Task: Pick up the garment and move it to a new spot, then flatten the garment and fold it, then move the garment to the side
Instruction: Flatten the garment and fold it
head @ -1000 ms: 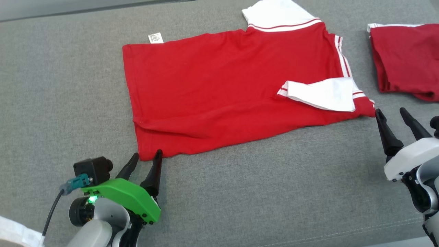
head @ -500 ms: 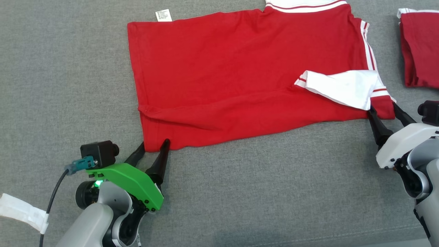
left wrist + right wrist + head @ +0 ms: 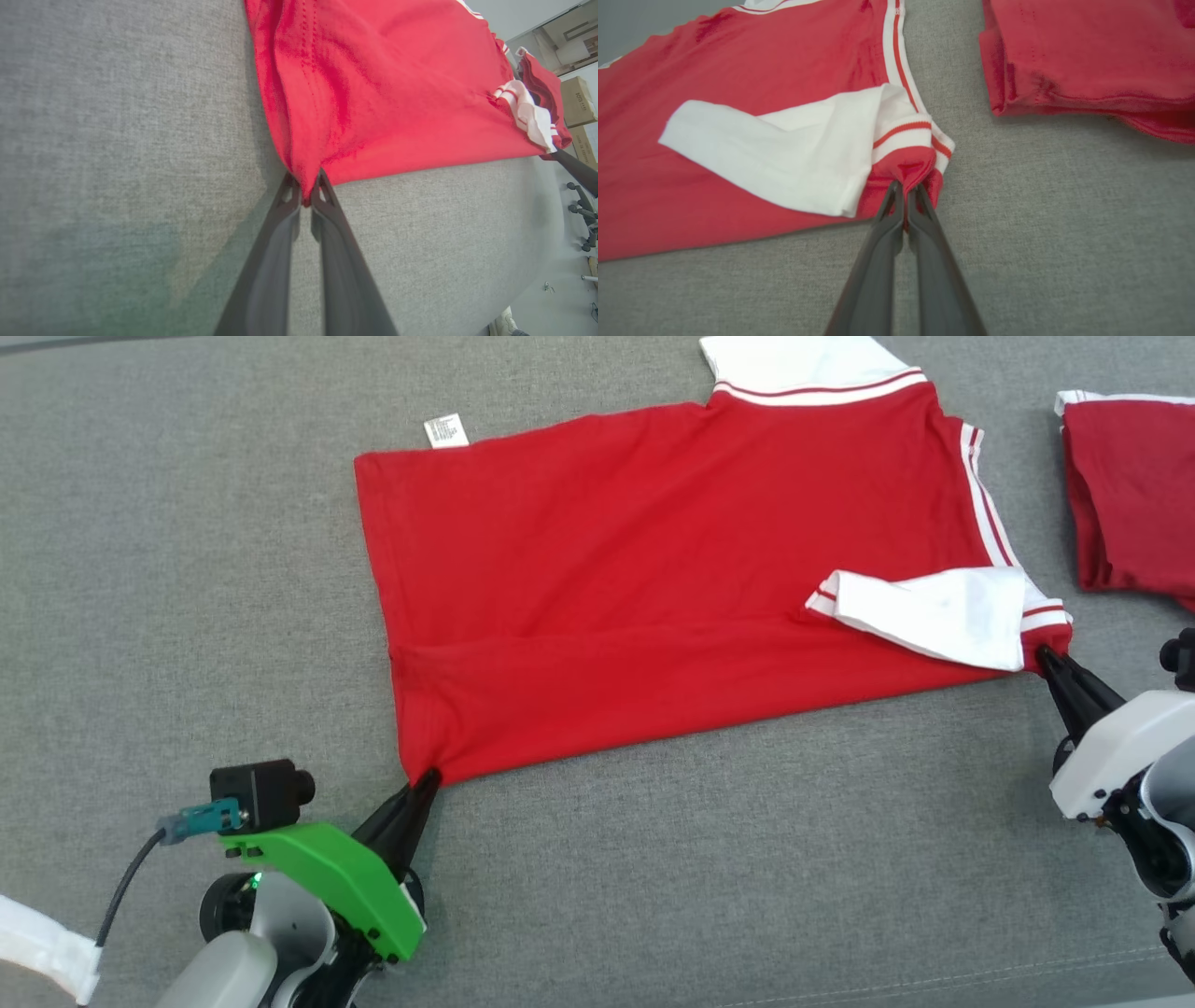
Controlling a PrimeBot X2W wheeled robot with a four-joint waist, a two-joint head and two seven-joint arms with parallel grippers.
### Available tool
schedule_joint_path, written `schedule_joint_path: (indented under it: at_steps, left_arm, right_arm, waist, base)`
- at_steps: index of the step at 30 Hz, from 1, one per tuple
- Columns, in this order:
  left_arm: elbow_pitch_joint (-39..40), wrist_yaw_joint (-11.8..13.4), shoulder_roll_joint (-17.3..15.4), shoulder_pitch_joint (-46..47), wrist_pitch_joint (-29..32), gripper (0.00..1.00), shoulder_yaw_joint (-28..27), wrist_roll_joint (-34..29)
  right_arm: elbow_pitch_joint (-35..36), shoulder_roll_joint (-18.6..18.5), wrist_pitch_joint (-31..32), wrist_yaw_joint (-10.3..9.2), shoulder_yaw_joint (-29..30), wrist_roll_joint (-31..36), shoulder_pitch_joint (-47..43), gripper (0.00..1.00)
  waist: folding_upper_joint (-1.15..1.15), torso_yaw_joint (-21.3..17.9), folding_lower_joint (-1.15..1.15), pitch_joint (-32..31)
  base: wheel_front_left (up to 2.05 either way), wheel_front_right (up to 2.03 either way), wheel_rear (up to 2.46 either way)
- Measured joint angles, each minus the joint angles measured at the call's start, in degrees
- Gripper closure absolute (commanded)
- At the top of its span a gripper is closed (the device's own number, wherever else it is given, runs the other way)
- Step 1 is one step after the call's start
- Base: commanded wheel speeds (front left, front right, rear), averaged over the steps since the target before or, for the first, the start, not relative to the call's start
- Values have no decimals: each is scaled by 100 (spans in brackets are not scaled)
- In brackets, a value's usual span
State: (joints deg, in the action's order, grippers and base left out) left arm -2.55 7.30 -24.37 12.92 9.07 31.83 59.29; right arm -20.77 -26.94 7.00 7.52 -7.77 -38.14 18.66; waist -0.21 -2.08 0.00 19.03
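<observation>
A red shirt [image 3: 653,588] with white sleeves and white-striped trim lies spread on the grey cloth surface [image 3: 700,877]. One white sleeve [image 3: 934,611] is folded over the body. My left gripper [image 3: 428,778] is shut on the shirt's near left hem corner, and the left wrist view has its tips [image 3: 304,190] pinching the red hem [image 3: 373,93]. My right gripper [image 3: 1046,658] is shut on the near right shoulder corner, below the sleeve. In the right wrist view its fingers [image 3: 903,191] clamp a bunched red fold of the shirt [image 3: 738,56].
A second red garment [image 3: 1130,495], folded, lies at the far right, close to my right gripper, and also appears as a folded pile [image 3: 1087,56] in the right wrist view. A small white care tag [image 3: 446,430] sticks out at the shirt's far edge.
Both grippers went from open beside the shirt's near corners to shut on them. The near edge has been drawn taut toward me. The head camera also shifted.
</observation>
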Motion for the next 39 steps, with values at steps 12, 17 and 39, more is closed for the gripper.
schedule_joint_path:
  at_steps: [12,17,39]
  left_arm:
    - [1515,230,-739,-1394,236,100,-210,482]
    - [1468,339,-683,-1752,124,79,-116,502]
    - [1237,747,-738,510,233,0,-348,-559]
  right_arm:
    - [1482,-459,993,3,497,-569,-1498,100]
    - [1639,-281,1349,2,645,-365,-1949,88]
    - [2551,-388,2146,0,1167,477,849,0]
  waist:
    - [0,-60,0,-375]
    - [0,-53,0,-301]
    - [0,316,0,694]
  base:
    - [0,0,0]
    - [0,0,0]
    - [0,0,0]
